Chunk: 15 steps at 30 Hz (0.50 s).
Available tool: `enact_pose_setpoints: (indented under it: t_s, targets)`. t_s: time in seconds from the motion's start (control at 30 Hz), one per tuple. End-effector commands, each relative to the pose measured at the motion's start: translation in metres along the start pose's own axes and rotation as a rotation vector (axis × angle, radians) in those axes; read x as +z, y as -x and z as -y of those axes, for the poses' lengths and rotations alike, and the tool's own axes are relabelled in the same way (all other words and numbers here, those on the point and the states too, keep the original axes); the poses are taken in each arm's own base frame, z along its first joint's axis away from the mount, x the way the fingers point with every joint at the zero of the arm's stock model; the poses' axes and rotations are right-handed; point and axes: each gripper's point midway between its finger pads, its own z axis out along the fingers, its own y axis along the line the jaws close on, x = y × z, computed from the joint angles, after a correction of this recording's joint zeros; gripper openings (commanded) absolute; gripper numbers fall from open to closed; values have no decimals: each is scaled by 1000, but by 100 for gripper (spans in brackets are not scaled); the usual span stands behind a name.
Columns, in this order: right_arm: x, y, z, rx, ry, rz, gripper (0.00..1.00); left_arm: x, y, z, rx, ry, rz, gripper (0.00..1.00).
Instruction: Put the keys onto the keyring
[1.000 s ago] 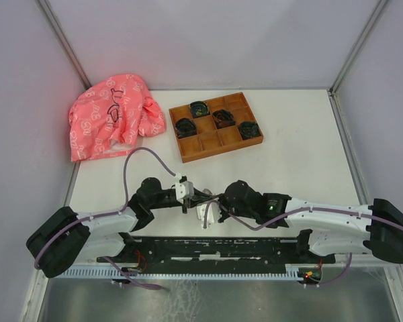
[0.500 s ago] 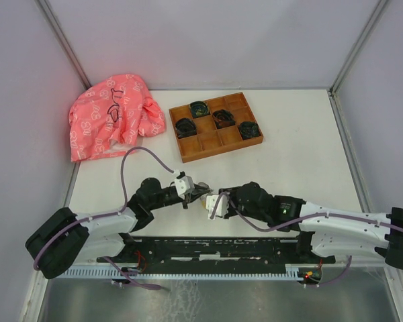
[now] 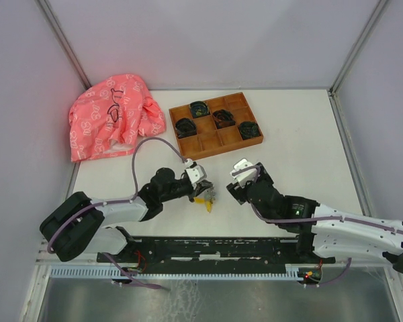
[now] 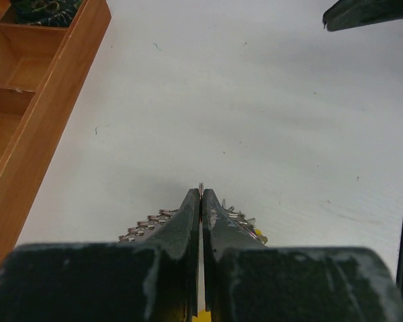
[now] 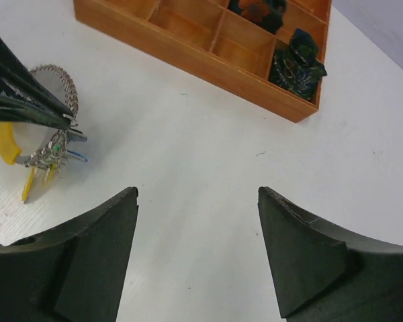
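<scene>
1. Two stretches of bare white tabletop (image 3: 302,154) flank the grippers. The compartmented wooden tray (image 3: 216,125) lies beyond them, and the crumpled pink cloth (image 3: 111,115) is at the far left.
2. Left gripper (image 4: 201,196) is pinched tight on the grey metal keyring (image 5: 52,144), with yellow tags (image 5: 7,144) hanging from it.
3. Right gripper (image 5: 197,193) is spread wide, holding nothing, near the ring but apart.
4. Keys cannot be made out in that cluster.

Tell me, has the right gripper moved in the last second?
Yes. In the top view the right gripper has gone up and to the right, so it is now much nearer the tray.
</scene>
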Motion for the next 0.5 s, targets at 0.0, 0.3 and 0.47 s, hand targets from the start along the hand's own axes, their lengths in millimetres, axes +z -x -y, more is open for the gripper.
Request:
enact_pose_setpoints:
  t_s: [0.0,0.3,0.47]
  targets:
    - [-7,6,28,204,-172,38,81,15,13,-15,19,52,-11,4]
    - [-17,1,42,371,-242,79,86,38,-35,-5,63,27,-223,9]
    - [-25,0,48,438,-238,109,92,46,-48,12,64,-28,-292,17]
